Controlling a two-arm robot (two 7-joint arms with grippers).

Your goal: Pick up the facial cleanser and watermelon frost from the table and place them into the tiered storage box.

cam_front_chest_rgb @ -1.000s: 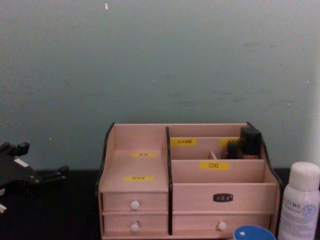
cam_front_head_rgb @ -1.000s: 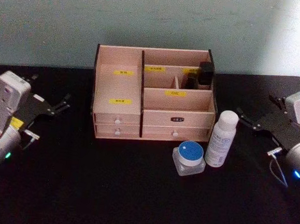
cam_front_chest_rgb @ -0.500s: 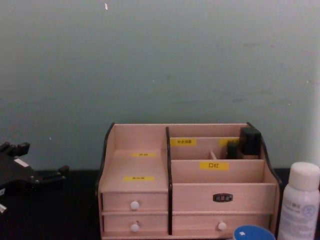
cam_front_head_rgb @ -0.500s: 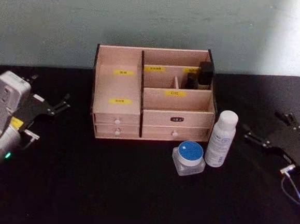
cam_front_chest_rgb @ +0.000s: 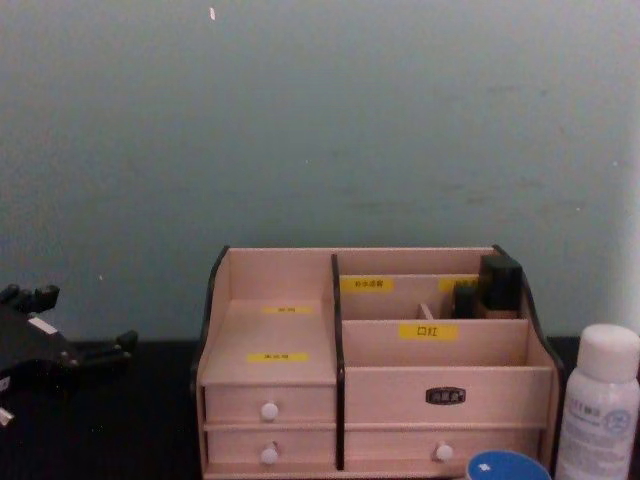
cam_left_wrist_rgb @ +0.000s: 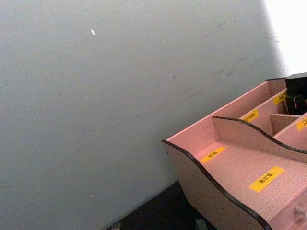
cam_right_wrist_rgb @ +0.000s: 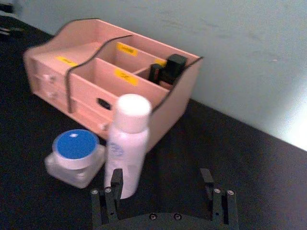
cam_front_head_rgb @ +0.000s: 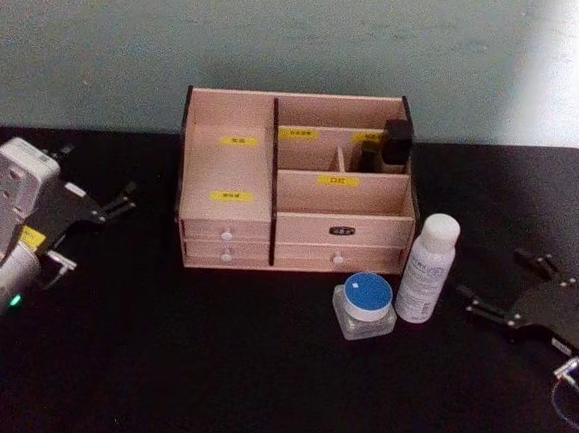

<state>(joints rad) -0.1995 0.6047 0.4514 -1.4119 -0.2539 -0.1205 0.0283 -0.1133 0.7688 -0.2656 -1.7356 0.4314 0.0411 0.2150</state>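
Observation:
A white bottle [cam_front_head_rgb: 427, 269] with a white cap stands on the black table in front of the tiered storage box [cam_front_head_rgb: 227, 177], near its right end. Beside the bottle sits a clear jar with a blue lid [cam_front_head_rgb: 365, 305]. I cannot tell from the labels which is the facial cleanser and which the watermelon frost. My right gripper [cam_front_head_rgb: 505, 284] is open, low over the table just right of the bottle. In the right wrist view, the bottle [cam_right_wrist_rgb: 127, 143] stands just ahead of one fingertip of that gripper [cam_right_wrist_rgb: 162, 184]. My left gripper [cam_front_head_rgb: 120, 198] is open, off to the box's left.
Dark cosmetic items [cam_front_head_rgb: 395, 145] stand in the box's back right compartment. The box has small drawers with white knobs [cam_front_chest_rgb: 270, 410] along its front. A grey-green wall rises behind the table. Bare black tabletop lies in front of the jar.
My right gripper has moved nearer to me and lower, ending beside the white bottle. The left arm, bottle, jar and box have stayed put.

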